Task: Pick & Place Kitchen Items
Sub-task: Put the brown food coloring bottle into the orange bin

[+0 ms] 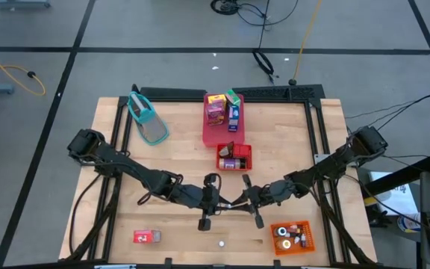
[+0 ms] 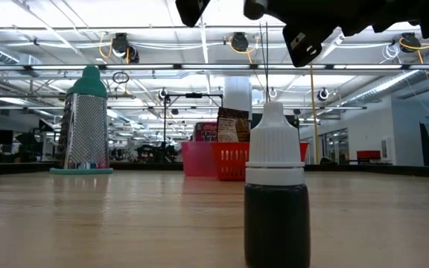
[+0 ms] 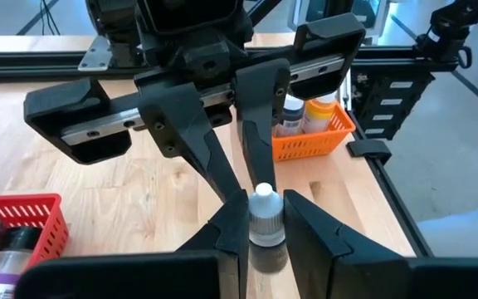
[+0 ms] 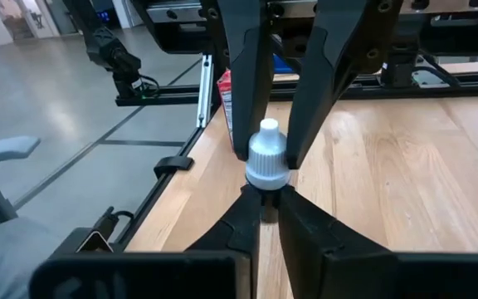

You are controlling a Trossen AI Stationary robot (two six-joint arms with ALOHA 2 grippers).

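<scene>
1. The step in hand looks like a hand-over. The left tool (image 3: 265, 242) and right tool (image 4: 264, 209) meet nose to nose above the surface (image 1: 178, 149), just up and left of the orange bin (image 1: 304, 240).
2. Between them is a small white-capped bottle (image 4: 267, 156). The left tool is clamped on it, and the right tool's fingers are pressed in on it too.
3. Next, I'd judge, one tool must let go while the other keeps a firm hold, then carry the bottle to a container.
4. The orange bin holds several little bottles (image 3: 307, 116).
5. Beyond it, a red basket (image 1: 245, 152) holds a jar on its side, and a pink bin (image 1: 210, 134) holds cartons (image 1: 216, 109).
6. A second bottle (image 2: 275, 195) stands loose to the bin's left.
</scene>
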